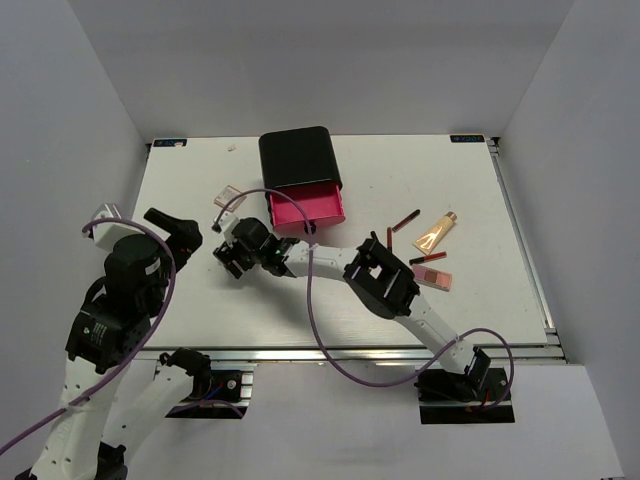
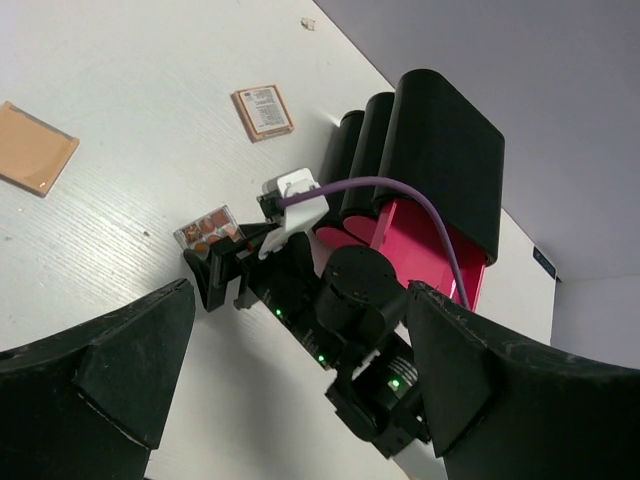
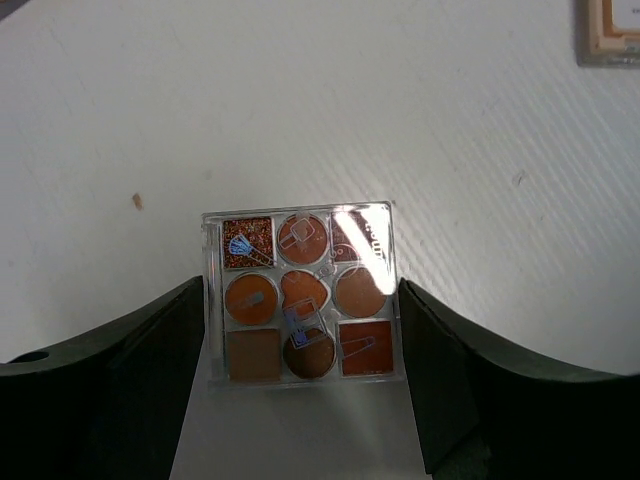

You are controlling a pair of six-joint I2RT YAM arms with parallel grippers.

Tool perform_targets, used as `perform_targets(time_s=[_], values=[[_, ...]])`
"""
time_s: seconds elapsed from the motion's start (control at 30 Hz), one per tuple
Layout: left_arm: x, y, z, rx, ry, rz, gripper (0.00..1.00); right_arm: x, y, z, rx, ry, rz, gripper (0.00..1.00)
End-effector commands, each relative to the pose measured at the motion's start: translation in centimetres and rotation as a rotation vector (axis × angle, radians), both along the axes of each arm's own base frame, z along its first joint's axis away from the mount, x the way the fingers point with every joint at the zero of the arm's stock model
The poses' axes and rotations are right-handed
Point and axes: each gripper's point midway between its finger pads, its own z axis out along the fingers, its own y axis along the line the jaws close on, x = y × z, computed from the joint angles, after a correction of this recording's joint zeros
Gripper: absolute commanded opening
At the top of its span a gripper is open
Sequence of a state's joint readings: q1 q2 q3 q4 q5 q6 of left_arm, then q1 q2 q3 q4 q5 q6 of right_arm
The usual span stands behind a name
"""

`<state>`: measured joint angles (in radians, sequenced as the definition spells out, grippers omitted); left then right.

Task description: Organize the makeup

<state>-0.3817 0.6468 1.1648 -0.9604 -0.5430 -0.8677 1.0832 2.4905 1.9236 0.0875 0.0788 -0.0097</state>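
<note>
**Left hand (image 1: 178, 232) wide, right hand (image 1: 228, 257) gripping palette (image 3: 300, 295)**

From above: both hands near black box (image 1: 300, 160), pink drawer (image 1: 306, 208) out. From left wrist: left fingers (image 2: 120, 360) spread, palette over bench (image 2: 120, 60) near drawer. From right wrist: pinched between right fingers (image 3: 130, 360).

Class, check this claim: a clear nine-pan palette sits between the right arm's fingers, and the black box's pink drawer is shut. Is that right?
Not quite. The pink drawer of the black box is pulled open, not shut; the top external view shows it. The nine-pan palette does sit between the right arm's fingers.
</note>
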Motion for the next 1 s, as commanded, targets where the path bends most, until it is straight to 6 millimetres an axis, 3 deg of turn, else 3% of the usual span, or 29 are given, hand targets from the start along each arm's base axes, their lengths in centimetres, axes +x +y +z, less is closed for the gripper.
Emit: perform_targets(time_s=[0.0,0.03,0.07,0.13,0.17,0.33,0.6,0.7,0.73,0.77,0.8,0.87,0.9,0.97], values=[[0.0,0.3,-0.6,-0.042,-0.013,0.035,0.96,-2.8,-3.3,-3.0,-0.144,0.029,0.051,0.23],[-0.1,0.2,-1.3,-0.052,-0.006,0.036,0.96,-3.1,-3.5,-2.6,-0.137,0.028,0.059,0.21],[-0.1,0.1,-1.4,-0.058,-0.007,0.038,0.96,-3.3,-3.4,-0.9,-0.109,0.019,0.07,0.2],[-0.1,0.0,-1.7,-0.074,-0.01,0.037,0.96,-4.6,-3.6,-0.1,-0.073,0.033,0.126,0.17],[-0.3,0.1,-2.0,-0.076,-0.009,0.038,0.95,-5.5,-3.2,2.5,-0.016,0.03,0.176,0.15],[-0.8,0.5,-2.5,-0.089,-0.015,0.054,0.95,-7.4,-3.1,6.9,0.086,0.004,0.251,0.08],[-1.5,0.6,-3.1,-0.112,-0.025,0.056,0.95,-8.2,-3.6,9.0,0.115,-0.003,0.265,0.05],[-1.6,0.6,-3.3,-0.117,-0.023,0.058,0.95,-8.9,-4.1,10.6,0.149,-0.011,0.289,0.04],[-1.6,0.6,-3.4,-0.118,-0.024,0.059,0.95,-9.2,-4.3,12.7,0.187,-0.031,0.297,0.04],[-1.6,0.7,-3.4,-0.118,-0.024,0.06,0.95,-9.7,-4.6,13.5,0.212,-0.041,0.315,0.04],[-1.6,0.6,-3.5,-0.122,-0.026,0.058,0.95,-10.0,-5.0,16.2,0.256,-0.068,0.327,0.04],[-1.4,0.5,-3.6,-0.124,-0.03,0.055,0.95,-10.6,-5.5,18.5,0.295,-0.099,0.353,0.03],[-1.2,0.3,-3.5,-0.126,-0.036,0.05,0.95,-10.8,-6.2,20.6,0.327,-0.127,0.356,0.02],[-0.9,0.2,-3.7,-0.124,-0.035,0.047,0.95,-10.7,-7.0,22.4,0.347,-0.164,0.357,0.02]])
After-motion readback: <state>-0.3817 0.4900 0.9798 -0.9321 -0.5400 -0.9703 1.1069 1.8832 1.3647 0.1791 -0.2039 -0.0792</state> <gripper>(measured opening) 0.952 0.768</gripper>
